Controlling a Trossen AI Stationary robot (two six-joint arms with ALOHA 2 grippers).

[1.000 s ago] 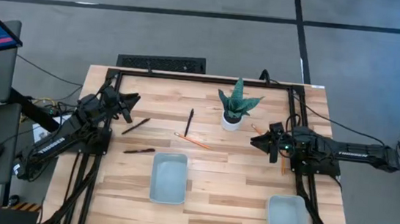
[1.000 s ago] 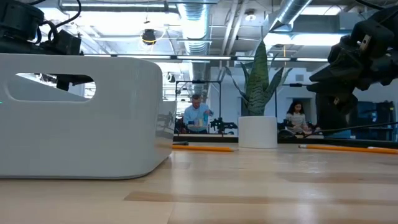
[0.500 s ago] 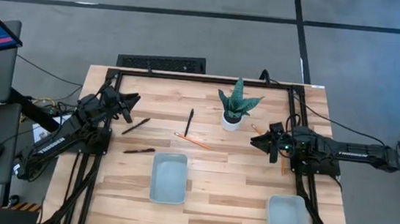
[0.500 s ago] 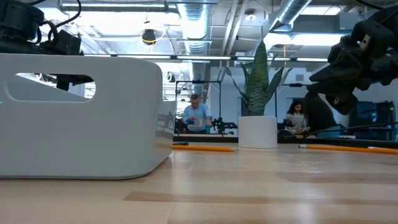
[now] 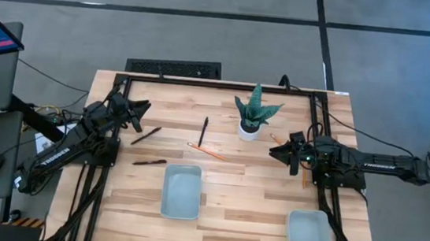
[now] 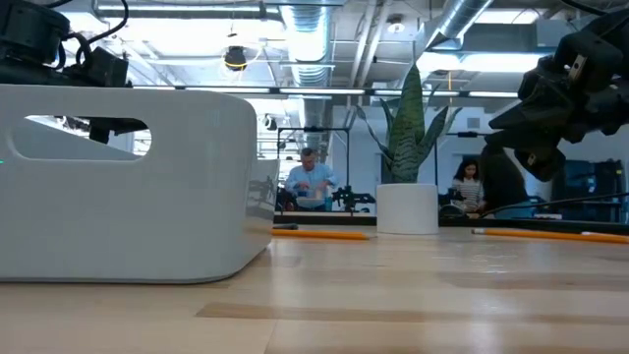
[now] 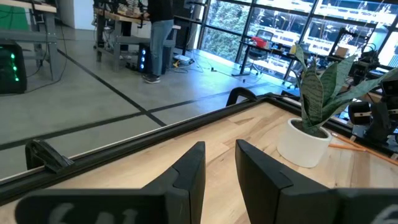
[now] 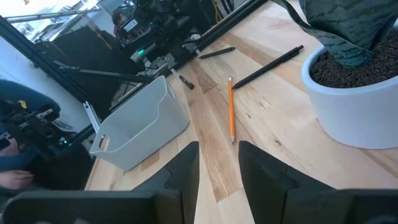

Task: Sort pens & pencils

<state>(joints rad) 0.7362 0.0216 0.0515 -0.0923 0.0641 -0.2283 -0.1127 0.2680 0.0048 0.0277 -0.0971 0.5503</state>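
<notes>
Three black pens lie flat on the table's left half: pen [image 5: 145, 135], pen [image 5: 149, 162] and pen [image 5: 204, 131]. An orange pencil [image 5: 206, 150] lies mid-table, and it shows again as the pencil [image 8: 231, 115]. A second pencil [image 5: 276, 139] lies beside the plant, and a third pencil [image 5: 303, 176] is partly under the right arm. My left gripper [image 5: 139, 107] hovers open near the far left, left of the pens. My right gripper [image 5: 275, 152] hovers open right of the plant, pointing left at the pencils.
A potted plant [image 5: 252, 116] stands mid-table toward the far edge. One white tray [image 5: 181, 191] sits near the table's centre front, and another tray [image 5: 310, 239] sits at the near right corner. A black frame rail [image 7: 155, 134] edges the table. People sit in the room beyond.
</notes>
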